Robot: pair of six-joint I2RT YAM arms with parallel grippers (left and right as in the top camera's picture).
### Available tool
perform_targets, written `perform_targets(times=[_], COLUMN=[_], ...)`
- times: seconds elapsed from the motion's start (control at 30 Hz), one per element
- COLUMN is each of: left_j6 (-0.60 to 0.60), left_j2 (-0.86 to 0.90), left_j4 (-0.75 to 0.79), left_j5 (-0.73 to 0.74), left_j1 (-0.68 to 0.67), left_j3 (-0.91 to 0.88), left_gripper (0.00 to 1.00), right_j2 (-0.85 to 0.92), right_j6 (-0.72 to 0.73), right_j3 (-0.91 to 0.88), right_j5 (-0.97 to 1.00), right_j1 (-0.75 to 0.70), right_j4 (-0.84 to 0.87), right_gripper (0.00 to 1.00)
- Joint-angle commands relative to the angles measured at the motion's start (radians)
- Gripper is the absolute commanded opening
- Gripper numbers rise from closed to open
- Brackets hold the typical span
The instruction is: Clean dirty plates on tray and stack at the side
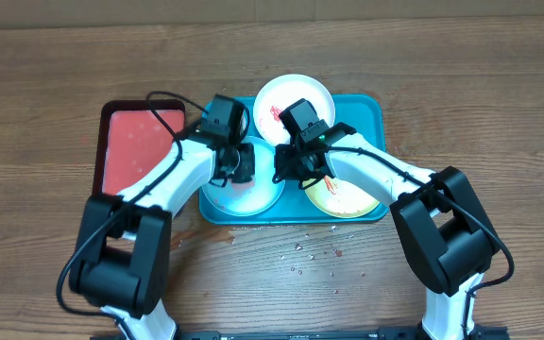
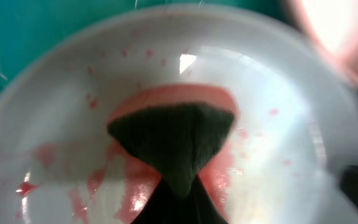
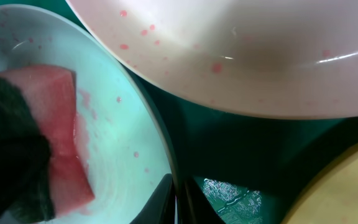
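Note:
The teal tray (image 1: 371,109) holds three plates. The white plate (image 1: 291,94) is at the back, the light blue plate (image 1: 253,196) at the front left and the yellow-green plate (image 1: 348,202) at the front right. My left gripper (image 1: 239,162) is shut on a pink sponge with a dark green side (image 2: 173,137) and presses it on the red-smeared light blue plate (image 2: 278,162). My right gripper (image 3: 179,199) is shut on the light blue plate's rim (image 3: 160,143), one finger inside and one outside. The right wrist view also shows the sponge (image 3: 55,124), the white plate (image 3: 241,56) and the yellow-green plate (image 3: 347,186).
A smaller dark-rimmed red tray (image 1: 135,142) lies left of the teal tray, under my left arm. Small crumbs and red specks (image 1: 300,250) are scattered on the wooden table in front of the tray.

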Motion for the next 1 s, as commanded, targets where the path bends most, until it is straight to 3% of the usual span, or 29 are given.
perform_targets(times=[0.0,0.2,0.3,0.57,0.7,0.97], left_j6=[-0.020,-0.014,-0.014,-0.064,-0.159,-0.145], left_j2=[0.039,0.039,0.039,0.012,-0.084,-0.299], left_j4=[0.005,-0.046,-0.098,-0.251,-0.355,-0.381], left_j5=[-0.031,-0.416,-0.521,-0.472,-0.507,-0.436], left_j1=[0.006,0.014,0.017,0.018,0.037,0.206], left_j3=[-0.016,-0.015,0.001,0.187,0.324,0.373], left_gripper=[0.04,0.04,0.04,0.04,0.05,0.04], right_j2=[0.002,0.002,0.002,-0.004,-0.050,-0.135], right_j6=[0.004,0.004,0.004,0.003,-0.035,-0.147], right_j3=[-0.002,-0.002,-0.002,0.013,0.051,0.135], right_j5=[0.006,0.006,0.006,0.002,0.003,0.069], right_j1=[0.003,0.003,0.003,0.003,0.006,0.014], right_j4=[0.004,-0.004,-0.003,0.003,-0.015,-0.027], right_gripper=[0.07,0.07,0.05,0.04,0.04,0.04])
